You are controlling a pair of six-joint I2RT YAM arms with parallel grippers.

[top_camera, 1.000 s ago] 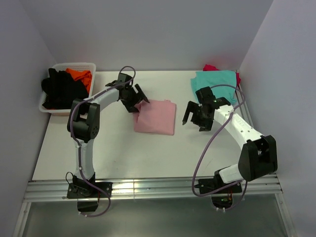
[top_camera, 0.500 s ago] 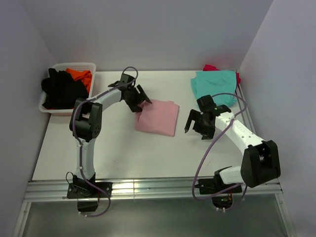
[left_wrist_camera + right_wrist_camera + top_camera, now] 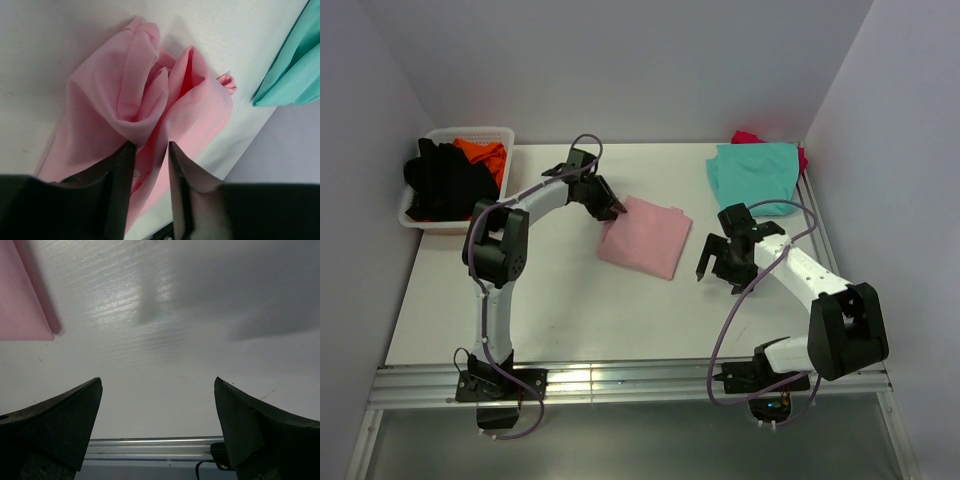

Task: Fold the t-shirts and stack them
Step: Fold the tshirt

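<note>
Cloth like this is light, limp and apt to slip on a smooth counter (image 3: 560,300). It will sag from whatever spot is pinched and trail behind rather than move as one piece.

The pink shirt (image 3: 645,238) lies as a folded rectangle at the centre of the top view. It is well apart from the teal shirt (image 3: 752,175) at upper right, which has a magenta shirt (image 3: 748,137) peeking out behind it. A black shirt (image 3: 442,182) and an orange shirt (image 3: 483,152) fill the basket (image 3: 418,222) at upper left.

The left gripper (image 3: 611,208) sits at the pink shirt's upper-left corner. In the left wrist view its jaws stand narrow, with a bunched ridge of pink cloth pinched between them and layers puckering up beyond the tips. The right gripper (image 3: 718,262) hovers just right of the shirt, jaws wide and empty. Its own view shows only bare counter and a pink corner at upper left.

A grip through all layers at a corner or folded edge looks safest, since pinching only the top layer would likely peel the fold open. A second hold on the opposite edge should keep the bundle flat.
</note>
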